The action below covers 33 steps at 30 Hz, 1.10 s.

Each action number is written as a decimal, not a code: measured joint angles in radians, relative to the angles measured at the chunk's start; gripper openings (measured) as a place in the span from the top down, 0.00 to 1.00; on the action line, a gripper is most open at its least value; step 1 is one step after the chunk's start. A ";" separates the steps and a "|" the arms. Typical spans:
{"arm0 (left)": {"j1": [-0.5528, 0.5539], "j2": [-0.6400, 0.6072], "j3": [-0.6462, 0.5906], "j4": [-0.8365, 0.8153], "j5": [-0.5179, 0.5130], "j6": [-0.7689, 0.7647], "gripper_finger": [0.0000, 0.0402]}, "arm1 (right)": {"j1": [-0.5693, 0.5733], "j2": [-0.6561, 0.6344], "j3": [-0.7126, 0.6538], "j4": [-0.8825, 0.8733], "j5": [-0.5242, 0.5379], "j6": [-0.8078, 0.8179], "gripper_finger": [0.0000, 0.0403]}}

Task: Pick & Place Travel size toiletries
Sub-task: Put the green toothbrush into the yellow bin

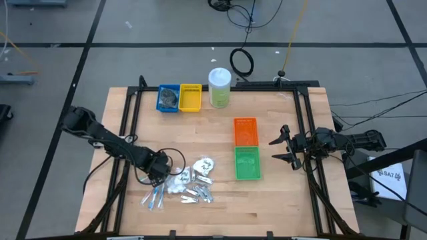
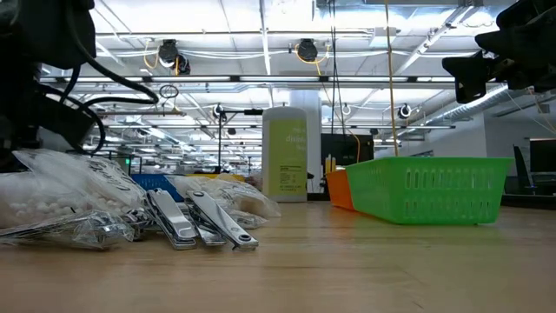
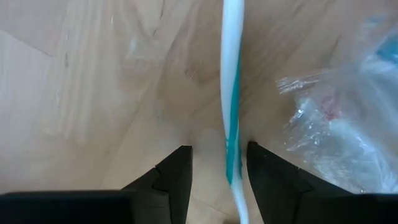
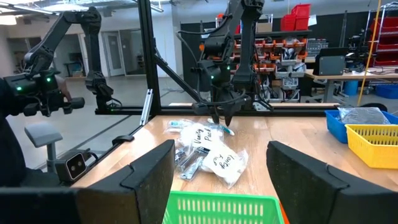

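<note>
Pale wooden table [image 1: 220,207] with visible grain, framed by dark rails. Near its front edge, left of centre, lies a heap of toiletries [image 1: 183,185]: white crinkly packets [image 4: 217,160] with printed lettering, slim sticks in clear wrap [image 1: 155,197], and flat silvery metal pieces [image 2: 198,222] with a polished sheen, lying at the heap's front. The clear wrap is creased and glossy.

Left gripper [image 1: 162,172] is lowered at the heap's left side. Its two dark fingers [image 3: 176,171] are spread a little, and a white stick with a blue-green stripe [image 3: 231,99] runs lengthwise through the gap, close to one finger; whether the finger touches the stick cannot be told. Crumpled clear wrap [image 3: 339,130] lies just beside it on the bare wood.

Right gripper [image 1: 285,148] hangs near the table's right edge, fingers spread wide and holding nothing, well apart from the heap. A green slotted plastic tray [image 1: 247,163] and an orange tray [image 1: 245,131] sit between it and the heap. Blue tray [image 1: 168,98], yellow tray [image 1: 190,97] and a tall clear jar with white lid [image 1: 219,87] stand along the back edge.
</note>
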 joint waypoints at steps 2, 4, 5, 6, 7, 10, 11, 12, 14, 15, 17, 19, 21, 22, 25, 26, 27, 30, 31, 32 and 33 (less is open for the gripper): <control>0.000 0.000 -0.002 0.018 0.003 0.005 0.65 | 0.000 0.000 0.000 0.000 0.000 0.000 0.40; 0.000 0.000 -0.002 0.032 0.004 0.007 0.70 | 0.000 0.000 0.000 0.000 0.000 0.000 0.40; 0.000 0.000 -0.002 0.035 0.006 0.007 0.73 | 0.000 0.000 0.000 0.000 0.000 0.000 0.40; 0.000 0.000 -0.002 0.038 0.007 0.007 0.77 | 0.000 0.000 0.000 0.000 0.000 0.000 0.40; 0.000 0.000 -0.002 0.042 0.007 0.007 0.82 | 0.000 0.000 0.000 0.000 0.000 0.000 0.40; 0.003 0.000 -0.001 0.045 -0.003 0.019 0.95 | 0.000 0.000 0.000 0.000 0.000 0.000 0.40; 0.007 0.001 -0.002 0.044 -0.007 0.019 0.97 | 0.000 0.000 0.000 0.000 0.000 0.000 0.40; 0.013 0.000 -0.002 0.043 -0.010 0.013 0.97 | 0.000 0.000 0.000 0.000 0.000 0.000 0.40; 0.028 -0.005 -0.002 0.037 -0.030 0.000 0.96 | 0.000 0.000 0.000 0.000 0.000 0.000 0.40; 0.036 -0.012 -0.002 0.032 -0.043 0.001 0.96 | 0.000 0.000 0.000 0.000 0.000 0.000 0.40; 0.047 -0.027 0.003 0.006 -0.084 0.014 0.98 | 0.000 0.000 0.000 0.000 0.000 0.000 0.40; 0.058 -0.057 0.023 0.004 -0.120 0.037 0.98 | 0.000 0.000 0.000 0.000 0.000 0.000 0.40; 0.066 -0.097 0.048 0.013 -0.153 0.074 0.97 | 0.000 0.000 0.000 0.000 0.000 0.000 0.40; 0.070 -0.117 0.059 0.013 -0.176 0.096 0.98 | 0.000 0.000 0.000 0.000 0.000 0.000 0.40; 0.087 -0.175 0.104 0.009 -0.255 0.179 0.99 | 0.000 0.000 0.000 0.000 0.000 0.000 0.40; 0.095 -0.196 0.118 0.014 -0.292 0.207 0.98 | 0.000 0.000 0.000 0.000 0.000 0.000 0.40; 0.104 -0.216 0.134 0.020 -0.341 0.235 0.98 | 0.000 0.000 0.000 0.000 0.000 0.000 0.40; 0.145 -0.275 0.178 0.054 -0.518 0.316 0.97 | 0.000 0.000 0.000 0.000 0.000 0.000 0.40; 0.163 -0.294 0.189 0.081 -0.567 0.351 0.97 | 0.000 0.000 0.000 0.000 0.000 0.000 0.40; 0.183 -0.310 0.195 0.122 -0.612 0.389 0.98 | 0.000 0.000 0.000 0.000 0.000 0.000 0.40; 0.208 -0.327 0.199 0.172 -0.647 0.433 0.99 | 0.000 0.000 0.000 0.000 0.000 0.000 0.40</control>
